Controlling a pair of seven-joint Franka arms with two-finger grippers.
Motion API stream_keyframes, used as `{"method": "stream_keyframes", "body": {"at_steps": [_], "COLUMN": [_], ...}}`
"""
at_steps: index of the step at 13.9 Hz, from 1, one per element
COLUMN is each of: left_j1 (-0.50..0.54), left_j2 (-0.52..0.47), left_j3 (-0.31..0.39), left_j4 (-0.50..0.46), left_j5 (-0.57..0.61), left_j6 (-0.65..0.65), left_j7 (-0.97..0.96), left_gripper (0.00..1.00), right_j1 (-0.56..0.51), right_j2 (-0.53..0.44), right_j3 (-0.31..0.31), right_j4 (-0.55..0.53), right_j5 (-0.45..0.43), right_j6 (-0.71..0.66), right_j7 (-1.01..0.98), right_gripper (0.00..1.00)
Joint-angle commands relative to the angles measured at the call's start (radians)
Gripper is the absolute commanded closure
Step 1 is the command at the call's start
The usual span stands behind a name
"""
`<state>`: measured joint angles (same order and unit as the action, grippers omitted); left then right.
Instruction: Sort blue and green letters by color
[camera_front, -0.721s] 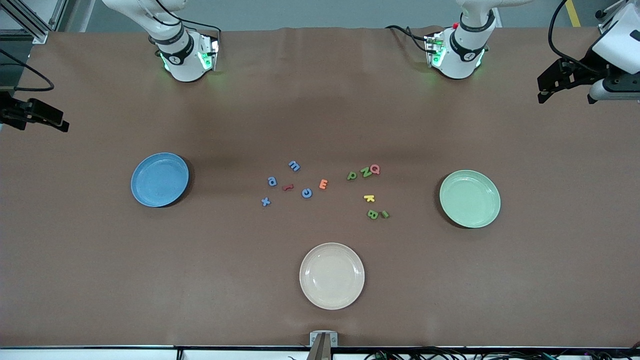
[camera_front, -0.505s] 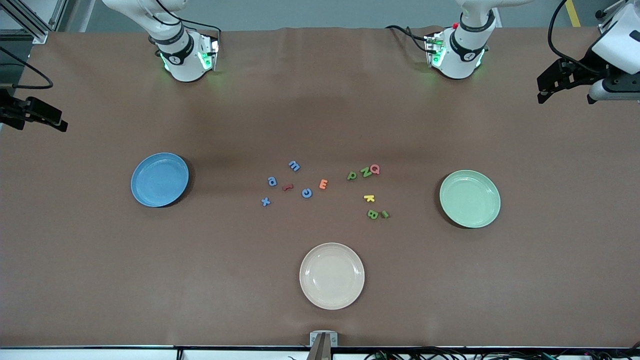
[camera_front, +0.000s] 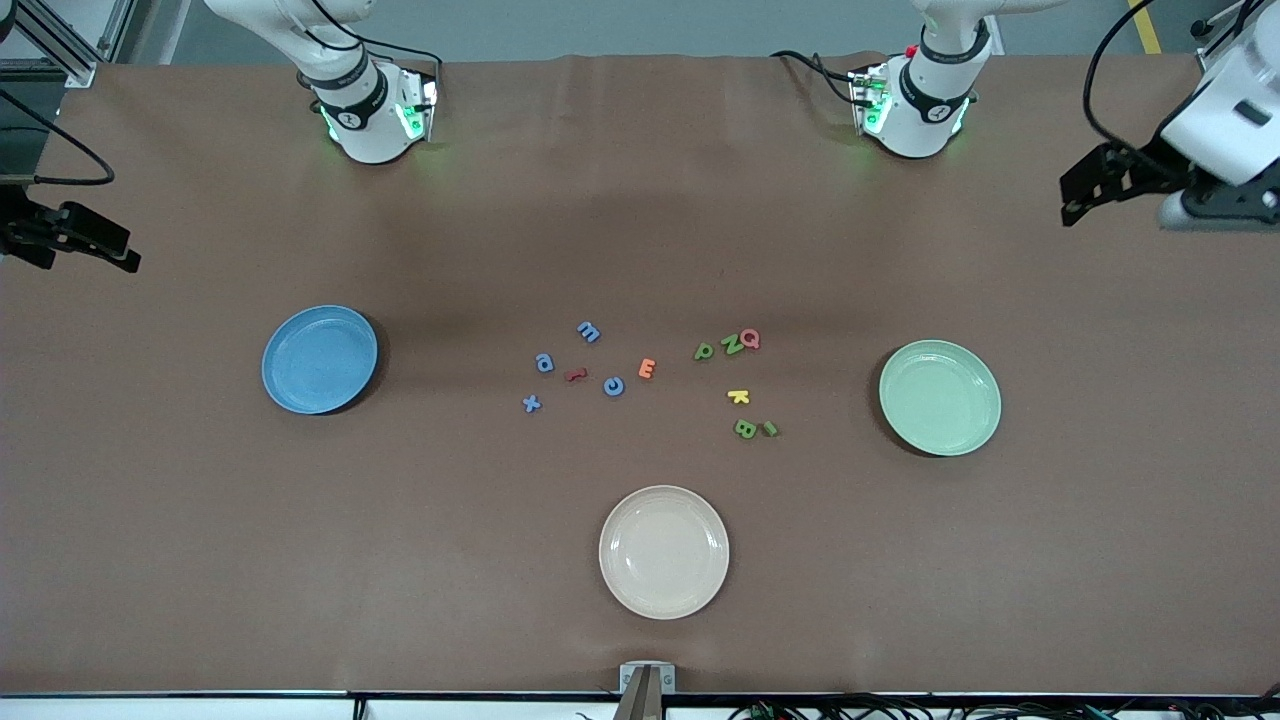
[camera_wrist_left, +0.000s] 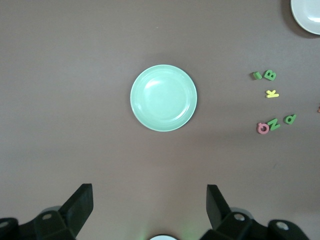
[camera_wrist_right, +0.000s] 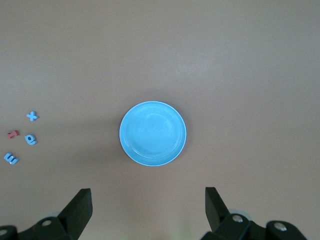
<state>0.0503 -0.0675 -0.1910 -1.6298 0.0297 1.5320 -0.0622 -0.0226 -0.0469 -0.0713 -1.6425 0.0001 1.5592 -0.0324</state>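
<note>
Plainly, the left hand (camera_wrist_left: 149, 210) and right hand (camera_wrist_right: 147, 210), both partly cut off by the frame, gape wide, empty.

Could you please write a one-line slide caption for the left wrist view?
Open left end effector high over the green plate, green letters lying loose beside it on the table.

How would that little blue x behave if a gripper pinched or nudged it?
The blue x lies flat on the brown table and looks foam-like, so it is probably very light and would likely slide, not roll. It is far smaller than the blue plate, so a pinch could easily miss.
</note>
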Motion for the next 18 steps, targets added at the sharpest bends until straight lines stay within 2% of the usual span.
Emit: {"method": "stream_keyframes", "body": {"at_steps": [1,6,11,13,15,17,18], "left_j1": [-0.007,-0.016,-0.104,-0.144,-0.168,-0.182,-0.194], "left_j2": [0.078,0.259,0.458,0.529,0.596,0.649,0.673], "left_j3": [-0.034,-0.154,-0.16,-0.159,-0.16,-0.16,-0.162], "left_j4": [-0.027,-0.05,-0.053,-0.053,-0.047,-0.047,-0.05], "left_j5": [-0.016,-0.004,0.018,0.057,0.122,0.124,0.124], "left_j6": [0.094,0.278,0.492,0.56,0.617,0.675,0.697], "left_j7": [-0.106,-0.479,-0.812,-0.943,-1.089,-1.16,-1.165], "left_gripper": [0.0,0.0,0.0,0.04,0.13,0.21,0.22], "right_j1": [-0.004,-0.004,-0.002,-0.002,-0.002,-0.004,-0.002], "right_j2": [-0.036,-0.059,-0.065,-0.065,-0.061,-0.056,-0.054], "right_j3": [0.007,0.007,0.007,0.007,0.007,0.007,0.007], "right_j4": [-0.033,-0.068,-0.071,-0.069,-0.06,-0.043,-0.034], "right_j5": [0.009,0.011,0.012,0.014,0.014,0.017,0.015], "right_j6": [0.007,0.012,0.01,0.009,0.004,-0.001,-0.001], "right_j7": [-0.007,-0.007,-0.007,-0.007,-0.007,-0.004,-0.007], "right_gripper": [0.0,0.0,0.0,0.0,0.0,0.0,0.0]}}
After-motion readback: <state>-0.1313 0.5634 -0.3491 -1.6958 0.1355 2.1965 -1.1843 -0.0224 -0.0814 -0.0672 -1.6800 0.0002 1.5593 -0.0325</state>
